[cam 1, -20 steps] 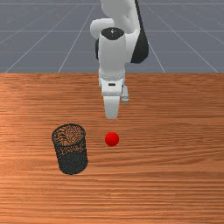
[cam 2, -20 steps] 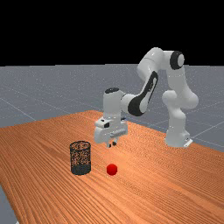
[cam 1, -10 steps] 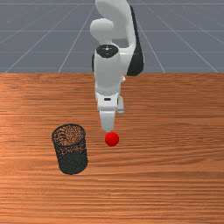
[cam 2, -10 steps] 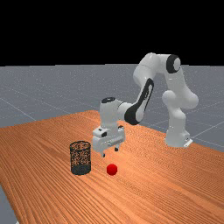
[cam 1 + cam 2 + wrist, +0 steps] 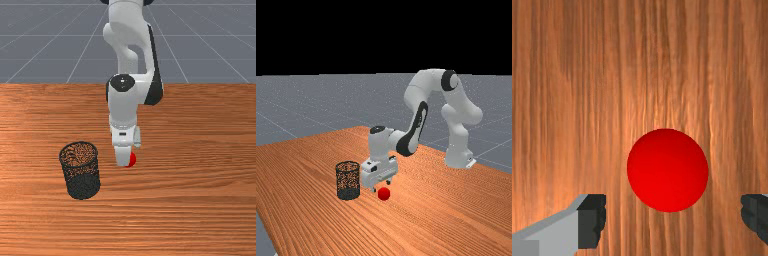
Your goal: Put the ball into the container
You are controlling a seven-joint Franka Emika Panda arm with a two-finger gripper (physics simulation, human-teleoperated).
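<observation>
In the far view my gripper is low over the table, its two dark fingertips apart. The red ball rests on the wood just by them. From the front, the hand partly covers the ball. The wrist view has the ball between the wide-set fingertips of my gripper, a gap on either side and neither finger touching it. The black mesh container stands upright, to the left of ball and hand in the front view; in the far view the container is left of them too.
The wooden table carries the container and the ball. The container's round rim rises higher than the fingertips, a short way from the hand in the far view.
My hand has come down and forward over the table to the ball, and the fingers have spread apart. Ball and container have stayed in place.
</observation>
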